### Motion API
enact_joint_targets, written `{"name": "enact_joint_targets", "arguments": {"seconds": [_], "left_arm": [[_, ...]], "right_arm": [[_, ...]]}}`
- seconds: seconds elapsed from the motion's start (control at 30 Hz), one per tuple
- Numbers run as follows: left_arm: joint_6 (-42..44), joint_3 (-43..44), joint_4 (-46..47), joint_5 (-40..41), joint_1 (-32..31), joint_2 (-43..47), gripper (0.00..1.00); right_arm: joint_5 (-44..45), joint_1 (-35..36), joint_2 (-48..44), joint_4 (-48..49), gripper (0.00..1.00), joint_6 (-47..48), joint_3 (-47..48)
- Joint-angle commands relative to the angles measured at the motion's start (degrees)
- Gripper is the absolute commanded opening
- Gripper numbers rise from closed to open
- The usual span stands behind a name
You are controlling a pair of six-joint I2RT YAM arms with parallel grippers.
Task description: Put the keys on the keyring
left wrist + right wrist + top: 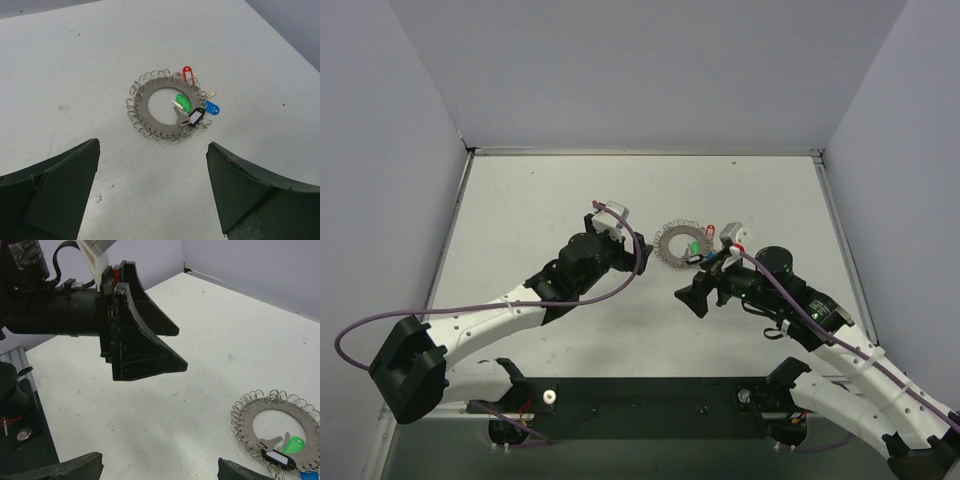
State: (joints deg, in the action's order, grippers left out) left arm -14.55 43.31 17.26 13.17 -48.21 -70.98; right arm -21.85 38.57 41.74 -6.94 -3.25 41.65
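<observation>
1. You see the keyring [145, 107] lying flat on the counter [75, 75], between the two arms.
2. The keys [183, 102] cluster on one side: green and dark heads overlap the ring, red and blue sit at its rim. You cannot tell if they are threaded.
3. The left claw [152, 145] is spread wide and empty, and the right claw [159, 462] likewise.

White table [570, 190], lavender walls [650, 60] enclosing three sides.
</observation>
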Motion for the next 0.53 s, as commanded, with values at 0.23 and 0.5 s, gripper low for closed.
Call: {"name": "enact_joint_targets", "arguments": {"seconds": [0.23,0.5], "left_arm": [[-3.12,-3.32,-5.57,-0.43,3.82,4.53,0.97],[0.4,-3.76,-3.36,-2.62,3.47,5.41,0.97]], "right_arm": [[11.3,-2.53,-3.41,3.34,1.0,-8.53,-1.57],[14.28,-2.62,-8.51,2.2,1.0,-10.9,-4.21]]}}
